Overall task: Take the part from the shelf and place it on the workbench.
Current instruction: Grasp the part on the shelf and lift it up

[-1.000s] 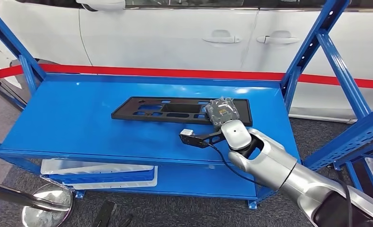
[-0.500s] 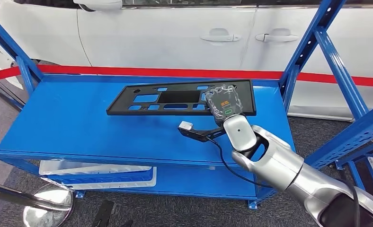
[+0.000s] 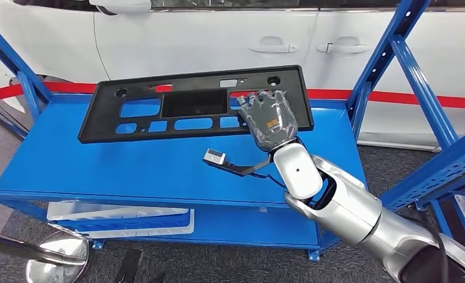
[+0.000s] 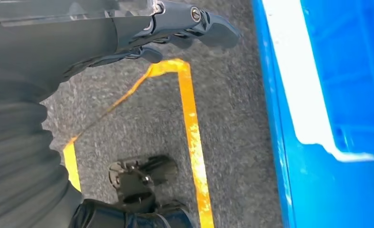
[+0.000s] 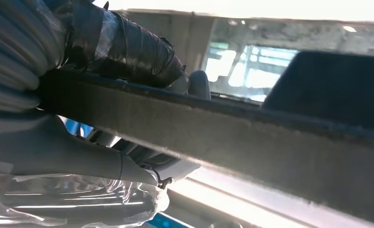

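The part is a long black plastic panel (image 3: 195, 84) with several cutouts. My right hand (image 3: 269, 121) grips its right end and holds it in the air above the blue shelf top (image 3: 100, 165), with its face tilted towards me. In the right wrist view the panel's edge (image 5: 251, 128) runs across the picture, with the taped thumb of my right hand (image 5: 57, 147) over it and the fingers under it. My left hand (image 4: 175, 23) hangs beside the shelf over the grey floor, with nothing in it.
A white car (image 3: 218, 41) stands close behind the shelf. Blue uprights (image 3: 419, 71) rise at the right, and another upright (image 3: 17, 59) at the left. A white tray (image 3: 124, 215) lies on the lower level. A chrome post base (image 3: 56, 259) stands at the front left. Yellow tape (image 4: 192, 133) marks the floor.
The panel lay flat on the shelf a second ago. My right hand has lifted it off and tilted it up towards me.
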Controlling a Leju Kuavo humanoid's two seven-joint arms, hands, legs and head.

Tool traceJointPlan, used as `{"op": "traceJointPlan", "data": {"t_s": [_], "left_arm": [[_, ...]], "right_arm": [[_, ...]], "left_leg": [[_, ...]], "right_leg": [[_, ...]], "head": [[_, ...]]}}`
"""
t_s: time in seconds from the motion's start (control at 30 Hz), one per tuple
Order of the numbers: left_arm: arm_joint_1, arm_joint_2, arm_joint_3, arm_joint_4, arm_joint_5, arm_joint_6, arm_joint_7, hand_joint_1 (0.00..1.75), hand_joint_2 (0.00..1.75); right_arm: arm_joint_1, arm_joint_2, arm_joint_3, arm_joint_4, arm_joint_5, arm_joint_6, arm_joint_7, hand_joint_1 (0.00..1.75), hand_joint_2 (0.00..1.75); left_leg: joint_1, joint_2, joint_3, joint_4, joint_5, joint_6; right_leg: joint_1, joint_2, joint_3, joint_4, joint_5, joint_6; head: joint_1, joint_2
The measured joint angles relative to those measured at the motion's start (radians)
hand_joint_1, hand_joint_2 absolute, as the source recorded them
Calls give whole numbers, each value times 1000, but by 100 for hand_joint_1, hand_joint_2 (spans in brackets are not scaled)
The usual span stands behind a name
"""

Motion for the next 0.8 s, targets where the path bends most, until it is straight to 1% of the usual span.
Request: {"op": "traceJointPlan", "data": {"t_s": [0.03,0.07,0.1,0.13,0.17,0.2,0.23,0.27,0.3,0.33,0.37,0.4,0.43,0.47,0.5,0.53,0.57,0.6,0.63,0.67,0.7,0.73,0.77,0.8], "left_arm": [[0,-1,1,0,2,1,1,0,175],[0,-3,2,0,5,3,3,0,175],[-1,-3,3,0,8,6,5,0,175],[-1,-3,5,0,12,8,9,0,175],[-1,-3,6,0,15,10,13,0,175],[0,-4,7,0,17,11,18,0,175],[1,-4,7,0,18,11,21,0,175],[1,-6,8,0,18,11,24,0,175],[1,-6,8,0,18,11,26,0,175],[0,-7,8,0,18,11,27,0,175],[0,-8,9,0,17,11,28,0,175],[0,-7,9,0,17,11,29,0,175],[0,-8,10,0,16,12,31,0,175],[1,-7,10,0,15,13,34,0,175],[1,-8,10,0,13,14,38,0,175],[2,-8,10,0,10,16,42,0,175],[2,-8,10,0,8,19,46,0,175],[2,-9,10,0,6,21,50,0,175],[2,-10,10,0,3,23,53,0,175],[2,-10,10,0,2,24,56,0,175],[3,-10,10,0,0,25,58,0,175],[3,-10,10,0,0,26,59,0,175],[3,-10,10,0,0,27,60,0,175],[3,-10,10,0,0,28,60,0,175]], "right_arm": [[2,0,-3,-10,3,-1,-1,175,175],[4,0,-6,-19,6,-4,-2,175,175],[5,0,-8,-28,9,-10,-2,175,175],[7,0,-11,-37,12,-19,-2,175,175],[9,0,-13,-46,14,-28,-2,175,175],[11,0,-14,-54,16,-37,-2,175,175],[13,0,-16,-61,17,-43,-3,175,175],[14,0,-18,-68,18,-46,-3,175,175],[14,0,-19,-74,18,-48,-4,175,175],[14,0,-21,-80,19,-49,-5,175,175],[14,1,-21,-87,20,-50,-7,175,175],[14,1,-22,-93,20,-50,-9,175,175],[14,2,-23,-98,21,-50,-11,175,175],[15,2,-23,-102,22,-50,-15,175,175],[15,3,-23,-103,22,-49,-18,175,175],[16,5,-23,-103,22,-48,-21,175,175],[17,8,-23,-103,22,-47,-25,175,175],[19,12,-23,-103,22,-46,-28,175,175],[22,15,-23,-103,22,-45,-30,175,175],[27,17,-23,-103,22,-43,-32,175,175],[31,19,-23,-103,22,-43,-33,175,175],[35,20,-23,-103,22,-42,-33,175,175],[38,21,-23,-103,22,-41,-33,175,175],[39,23,-23,-103,21,-40,-34,175,175]], "left_leg": [[4,1,6,-10,6,3],[7,3,10,-19,11,5],[6,4,11,-20,13,7],[6,4,10,-17,13,8],[6,4,7,-13,13,8],[7,4,5,-8,12,8],[8,4,2,-3,11,7],[9,3,-1,4,8,4],[11,2,-5,12,5,0],[10,0,-12,22,2,-5],[9,-1,-19,30,0,-10],[7,-2,-25,35,1,-15],[5,-3,-30,37,4,-20],[6,-3,-33,37,7,-24],[7,-3,-37,39,3,-29],[8,-2,-44,55,-14,-33],[10,-2,-58,89,-44,-38],[12,-1,-77,143,-86,-44],[13,-1,-99,210,-129,-48],[14,-1,-116,269,-161,-50],[14,-1,-120,304,-177,-49],[13,-1,-106,301,-175,-47],[12,-1,-71,258,-157,-42],[10,-1,-20,185,-132,-34]], "right_leg": [[1,-1,-6,17,-15,5],[2,-2,-19,52,-39,10],[1,-3,-41,106,-71,13],[-1,-4,-69,171,-103,16],[-3,-4,-91,224,-123,19],[-6,-4,-102,251,-127,22],[-9,-5,-95,241,-111,25],[-12,-6,-69,193,-81,27],[-15,-7,-36,129,-56,29],[-15,-6,-9,74,-36,29],[-16,-4,7,38,-26,26],[-15,-2,11,25,-25,21],[-14,-1,7,25,-20,15],[-15,-1,3,24,-15,7],[-15,-2,0,23,-10,-1],[-16,-4,-4,21,-4,-9],[-18,-6,-10,20,3,-17],[-17,-7,-17,19,8,-22],[-16,-8,-25,19,15,-25],[-14,-9,-34,20,21,-26],[-12,-9,-43,20,28,-26],[-11,-10,-51,20,34,-26],[-9,-10,-59,20,41,-25],[-8,-10,-65,20,49,-24]], "head": [[1,0],[3,0],[4,0],[4,0],[4,0],[4,0],[5,0],[5,0],[5,0],[5,0],[5,0],[5,0],[5,0],[5,0],[6,0],[4,0],[2,0],[-1,0],[-3,0],[-4,0],[-3,0],[-4,0],[-3,0],[-3,0]]}}
